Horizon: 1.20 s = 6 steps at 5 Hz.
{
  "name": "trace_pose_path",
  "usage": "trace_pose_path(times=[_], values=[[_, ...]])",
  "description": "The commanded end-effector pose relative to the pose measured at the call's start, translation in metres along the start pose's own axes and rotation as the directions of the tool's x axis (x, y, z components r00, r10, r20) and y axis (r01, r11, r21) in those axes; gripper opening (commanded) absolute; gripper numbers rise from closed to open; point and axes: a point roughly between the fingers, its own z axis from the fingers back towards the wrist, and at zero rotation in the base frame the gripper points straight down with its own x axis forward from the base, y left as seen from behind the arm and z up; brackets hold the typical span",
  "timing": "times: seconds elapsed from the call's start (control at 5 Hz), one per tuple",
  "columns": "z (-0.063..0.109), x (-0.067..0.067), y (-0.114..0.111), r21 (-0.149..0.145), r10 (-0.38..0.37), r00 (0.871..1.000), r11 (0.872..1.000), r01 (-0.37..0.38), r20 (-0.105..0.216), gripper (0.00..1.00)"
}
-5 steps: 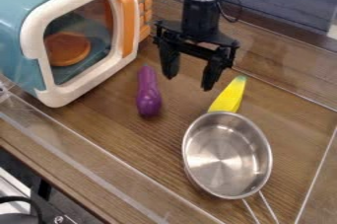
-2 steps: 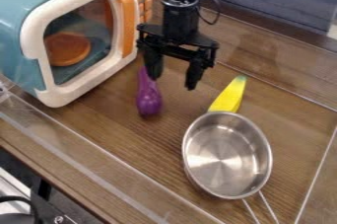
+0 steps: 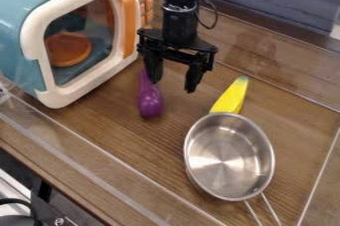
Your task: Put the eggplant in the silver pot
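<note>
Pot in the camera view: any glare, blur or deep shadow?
Camera view: bright glints inside the silver pot, small highlight on the eggplant; black gripper dark, little detail; overall soft, low-resolution, no strong motion blur.

microwave (image 3: pixel 64 41): cut off, left and top edges | pot handle (image 3: pixel 263 210): cut off, bottom edge

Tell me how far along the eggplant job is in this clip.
Nothing looks finished: the eggplant lies on the table, well apart from the silver pot, whose inside shows bare metal. In hand: the open gripper is by the eggplant, with nothing visibly between its fingers. Left: grasp the eggplant, lift it and put it in the pot.
</note>
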Motion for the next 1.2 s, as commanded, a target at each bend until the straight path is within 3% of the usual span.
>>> trace_pose_path(times=[0.0, 0.2, 0.4, 1.0], values=[[0.001, 0.01, 0.004, -0.004, 0.033, 0.998, 0.999, -0.033, 0.048, 1.0], [-0.011, 0.012, 0.01, -0.013, 0.076, 0.996, 0.997, -0.076, 0.053, 1.0], [-0.009, 0.01, 0.012, -0.017, 0.1, 0.993, 0.995, -0.1, 0.067, 1.0], [0.0, 0.005, 0.016, -0.001, 0.151, 0.986, 0.989, -0.151, 0.068, 1.0]])
